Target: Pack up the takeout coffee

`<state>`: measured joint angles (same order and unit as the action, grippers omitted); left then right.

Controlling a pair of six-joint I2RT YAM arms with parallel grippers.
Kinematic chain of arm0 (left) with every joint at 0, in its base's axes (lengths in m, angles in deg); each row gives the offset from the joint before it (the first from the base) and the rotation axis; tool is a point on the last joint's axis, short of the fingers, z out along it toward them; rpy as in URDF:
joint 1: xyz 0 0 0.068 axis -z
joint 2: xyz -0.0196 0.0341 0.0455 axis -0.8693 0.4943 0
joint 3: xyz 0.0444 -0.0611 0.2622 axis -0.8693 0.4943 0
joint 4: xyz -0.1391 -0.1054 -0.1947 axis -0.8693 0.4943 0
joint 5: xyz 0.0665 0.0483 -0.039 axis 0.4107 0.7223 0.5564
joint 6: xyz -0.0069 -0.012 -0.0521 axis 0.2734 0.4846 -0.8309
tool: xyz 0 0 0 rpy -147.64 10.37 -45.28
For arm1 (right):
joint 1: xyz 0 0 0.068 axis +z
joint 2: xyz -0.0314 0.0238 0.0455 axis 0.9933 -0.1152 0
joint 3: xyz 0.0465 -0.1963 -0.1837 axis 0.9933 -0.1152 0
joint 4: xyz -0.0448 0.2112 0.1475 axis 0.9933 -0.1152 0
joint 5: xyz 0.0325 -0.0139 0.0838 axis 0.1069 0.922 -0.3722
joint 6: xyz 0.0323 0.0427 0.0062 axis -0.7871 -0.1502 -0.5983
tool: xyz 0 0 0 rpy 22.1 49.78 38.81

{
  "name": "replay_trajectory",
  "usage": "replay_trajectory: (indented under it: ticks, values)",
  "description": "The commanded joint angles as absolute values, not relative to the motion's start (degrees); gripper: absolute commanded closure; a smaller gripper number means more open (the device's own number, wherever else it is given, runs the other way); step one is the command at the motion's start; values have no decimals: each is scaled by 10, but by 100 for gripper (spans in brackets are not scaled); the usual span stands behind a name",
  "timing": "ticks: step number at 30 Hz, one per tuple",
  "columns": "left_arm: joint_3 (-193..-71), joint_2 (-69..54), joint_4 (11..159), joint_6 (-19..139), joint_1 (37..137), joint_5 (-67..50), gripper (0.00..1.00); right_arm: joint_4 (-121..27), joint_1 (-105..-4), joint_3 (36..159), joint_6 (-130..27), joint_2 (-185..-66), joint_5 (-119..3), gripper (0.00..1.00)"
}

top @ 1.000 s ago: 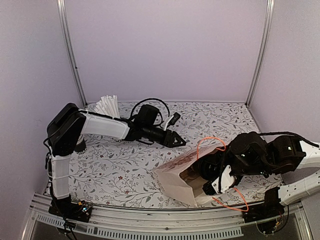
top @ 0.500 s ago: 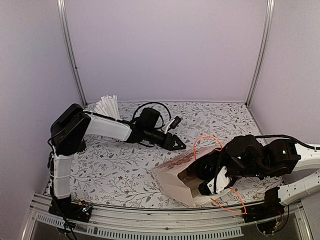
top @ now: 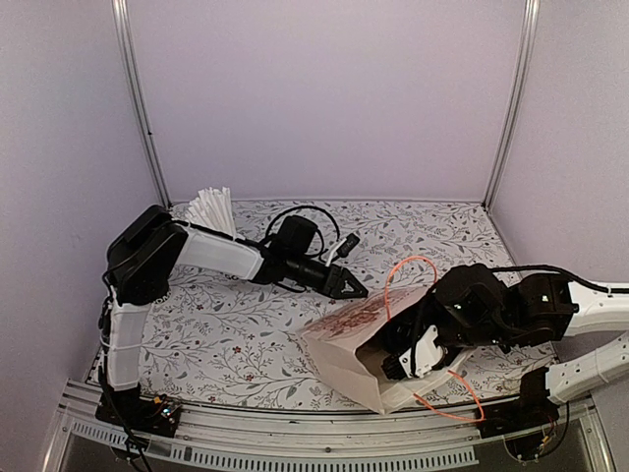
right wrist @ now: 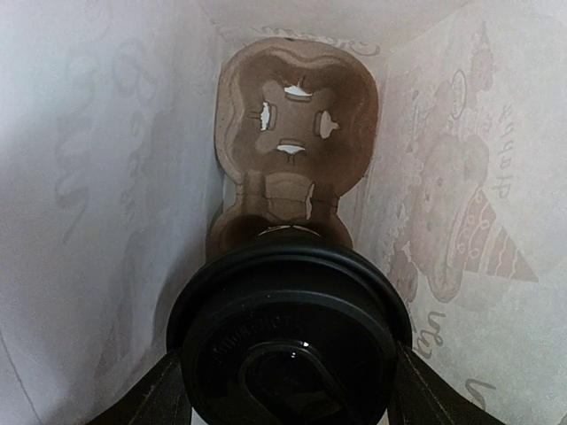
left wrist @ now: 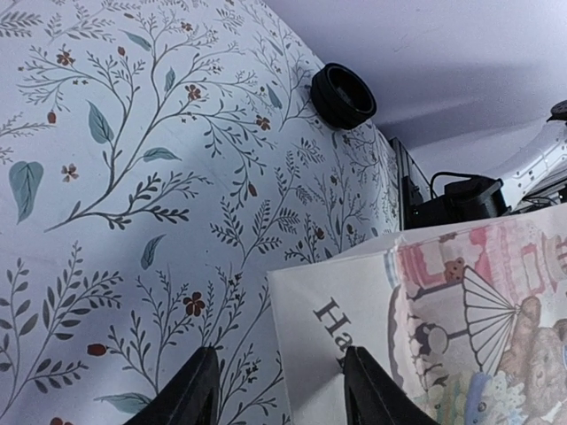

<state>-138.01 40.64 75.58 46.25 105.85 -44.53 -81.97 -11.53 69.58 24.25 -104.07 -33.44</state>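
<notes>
Paper is most of what I see past my right fingers: the paper bag (top: 344, 339) lies on its side on the flowered table (top: 236, 334), mouth toward me, and my right gripper (right wrist: 285, 394) reaches in through that mouth. My fingers there stand fairly wide, one pressed to each side of the takeout coffee (right wrist: 288, 332), so I have the cup clamped between them with its black lid facing my wrist camera.

Straight ahead of those fingertips, against the bottom of the bag, sits a moulded cardboard cup carrier (right wrist: 297, 115). Its farther pocket is bare; the nearer one lies just beyond the cup, and I cannot tell whether the cup's base has reached it.

My left gripper (left wrist: 279, 390) hovers outside, at the bag's closed end, about half open with nothing in its grip. The bag's printed edge shows in the gap between the fingers, though I cannot tell whether it touches them. Far beyond those fingertips a low stack of black lids (left wrist: 344, 96) rests on the table.

By my reckoning the job is nearly done: what's left is seating the coffee, releasing it and backing out.
</notes>
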Motion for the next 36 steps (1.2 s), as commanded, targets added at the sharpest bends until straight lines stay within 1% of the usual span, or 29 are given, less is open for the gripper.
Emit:
replay_trajectory:
  ticks: [1, 10, 36]
  values:
    - [-1392, 428, 739, 460, 1054, -468, 50, -783, -123, 686, 237, -1041, -337, 62]
    - [-1396, 439, 729, 454, 1054, -486, 51, -760, -130, 681, 248, -1057, -337, 62]
    - [-1393, 450, 719, 452, 1054, -504, 53, -763, -169, 688, 242, -1092, -363, 63]
